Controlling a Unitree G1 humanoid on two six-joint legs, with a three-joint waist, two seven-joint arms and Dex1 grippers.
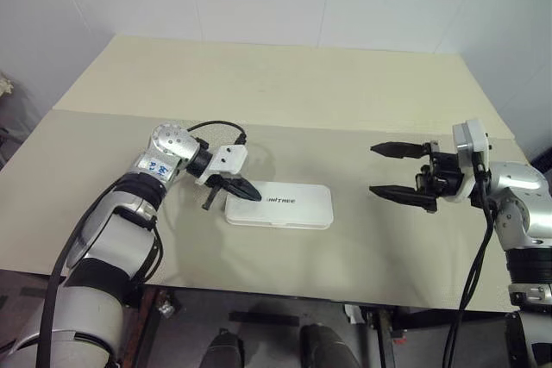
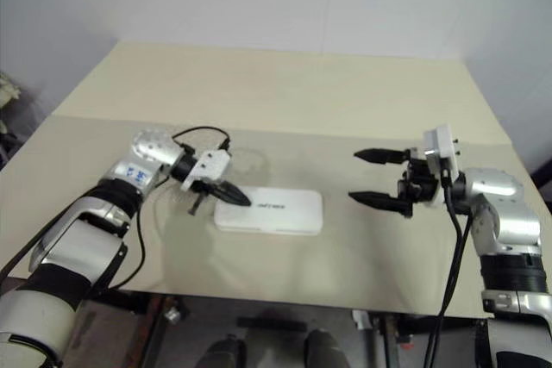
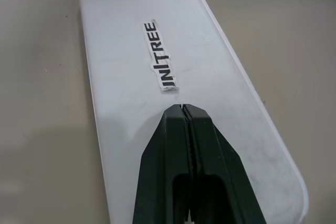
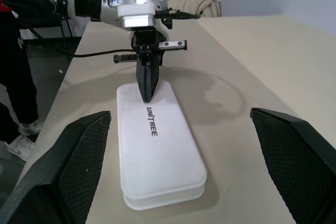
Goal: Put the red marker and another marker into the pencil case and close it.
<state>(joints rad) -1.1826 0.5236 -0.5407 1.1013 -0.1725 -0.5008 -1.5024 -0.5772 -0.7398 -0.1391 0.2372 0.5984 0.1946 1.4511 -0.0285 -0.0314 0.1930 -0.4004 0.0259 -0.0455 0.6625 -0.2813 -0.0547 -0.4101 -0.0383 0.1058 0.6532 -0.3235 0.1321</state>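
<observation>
Now the case (image 1: 280, 206) lies flat on the table (image 1: 285, 84), lid down and closed, w/ small dark lettering on top. The markers aren't to be seen; whether they're inside can't be told.

Left gripper (image 1: 244, 190): jaws fully shut, the two black fingers (image 3: 194, 166) pressed together w/ only a hairline seam between them, nothing held. It points down at a slant, tips at the case's lid near the end closest to that arm. In the left wrist view the lettering sits just ahead of the tips and the rest of the lid runs on beyond. Tips look to be touching or just above the lid; contact can't be told for sure.

Right gripper (image 1: 390, 169): jaws wide apart, nothing between them, held level above the table and aimed toward the case. The case lies well ahead of these jaws, apart from them, roughly centred in the gap in the right wrist view, w/ the left gripper at its far end.

A person's leg (image 4: 18, 77) stands beside the table's far end.
</observation>
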